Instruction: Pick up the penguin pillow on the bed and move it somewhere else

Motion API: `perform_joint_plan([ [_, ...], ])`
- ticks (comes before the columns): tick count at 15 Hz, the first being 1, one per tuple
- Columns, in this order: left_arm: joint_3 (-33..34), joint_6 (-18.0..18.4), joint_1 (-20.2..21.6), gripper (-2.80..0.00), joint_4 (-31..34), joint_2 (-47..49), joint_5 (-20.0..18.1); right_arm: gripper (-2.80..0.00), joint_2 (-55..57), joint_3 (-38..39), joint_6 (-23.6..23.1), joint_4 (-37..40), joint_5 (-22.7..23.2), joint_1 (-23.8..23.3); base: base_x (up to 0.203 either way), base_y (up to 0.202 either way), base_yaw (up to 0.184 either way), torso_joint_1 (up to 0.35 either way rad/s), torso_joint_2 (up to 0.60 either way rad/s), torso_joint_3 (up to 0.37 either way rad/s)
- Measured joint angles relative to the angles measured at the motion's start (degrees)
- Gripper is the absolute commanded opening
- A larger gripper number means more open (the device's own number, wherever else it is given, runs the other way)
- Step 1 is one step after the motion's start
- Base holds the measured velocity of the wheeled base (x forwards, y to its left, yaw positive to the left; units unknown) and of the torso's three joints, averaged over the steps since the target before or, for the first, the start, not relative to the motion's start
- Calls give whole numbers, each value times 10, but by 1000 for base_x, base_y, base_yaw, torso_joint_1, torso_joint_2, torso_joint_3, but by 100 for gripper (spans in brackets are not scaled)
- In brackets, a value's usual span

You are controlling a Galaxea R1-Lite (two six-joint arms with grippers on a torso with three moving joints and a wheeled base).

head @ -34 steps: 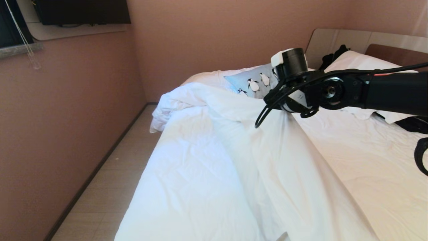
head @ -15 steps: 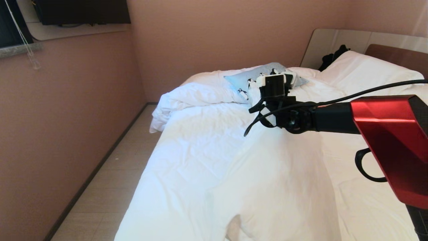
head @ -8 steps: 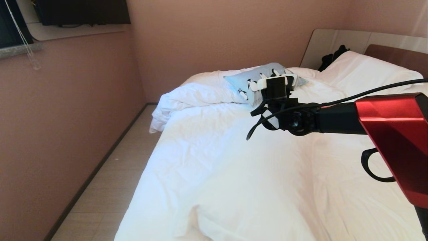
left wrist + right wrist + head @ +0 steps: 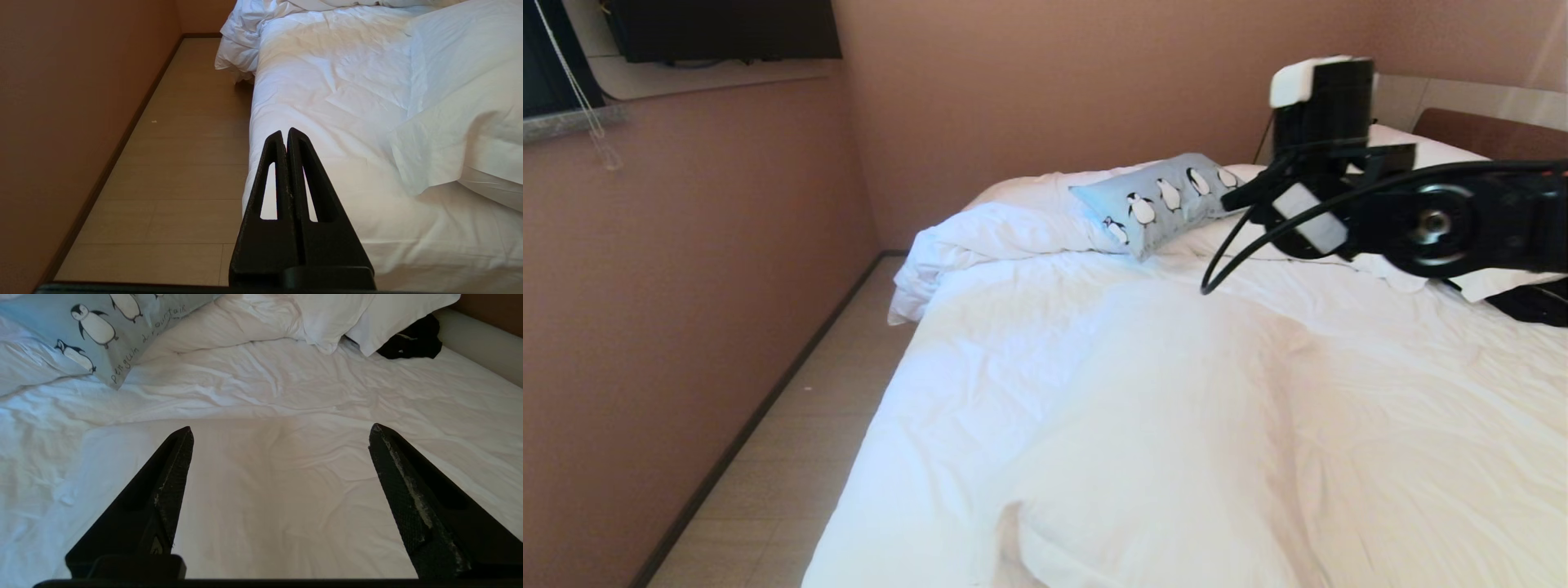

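The penguin pillow (image 4: 1168,200), light blue with black-and-white penguins, lies near the head of the bed (image 4: 1094,408) on the rumpled white duvet. The right wrist view shows the penguin pillow (image 4: 102,326) well beyond my fingers and off to one side. My right gripper (image 4: 281,428) hovers open above the white duvet with nothing between its jaws. In the head view the right arm (image 4: 1421,220) reaches in from the right, level with the pillow, and hides its own fingers. My left gripper (image 4: 285,132) is shut and empty, parked low beside the bed's edge.
White pillows (image 4: 367,314) and a black garment (image 4: 412,341) lie by the brown headboard (image 4: 1494,131). A bunched duvet corner (image 4: 947,245) hangs over the bed's left side. A narrow strip of floor (image 4: 792,425) runs between the bed and the pink wall (image 4: 686,286).
My right gripper has opened and let go of the duvet, which now lies flat. The arm has risen and swung right, so the penguin pillow shows whole.
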Motion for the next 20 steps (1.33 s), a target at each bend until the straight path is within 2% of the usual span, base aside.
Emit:
perform_joint_plan([
  [3,0,0,0,-280,0,0,0,0,-132,73,-13,38,28,1,0,0,0,0,0,0],
  [6,0,0,0,-280,0,0,0,0,-269,149,-15,97,78,1,0,0,0,0,0,0],
  [7,0,0,0,-280,-1,0,0,-280,-311,172,-15,121,99,1,0,0,0,0,0,0],
  [11,0,0,0,-280,0,0,0,-280,-428,218,-9,215,170,1,0,0,0,0,0,0],
  [14,0,0,0,-280,0,0,0,-280,-482,238,15,284,196,-20,0,0,0,0,0,0],
  [17,0,0,0,-280,0,0,0,-280,-536,245,60,359,201,-67,0,0,0,0,0,0],
  [20,0,0,0,-280,0,0,0,-280,-590,240,101,427,194,-155,0,0,0,0,0,0],
])
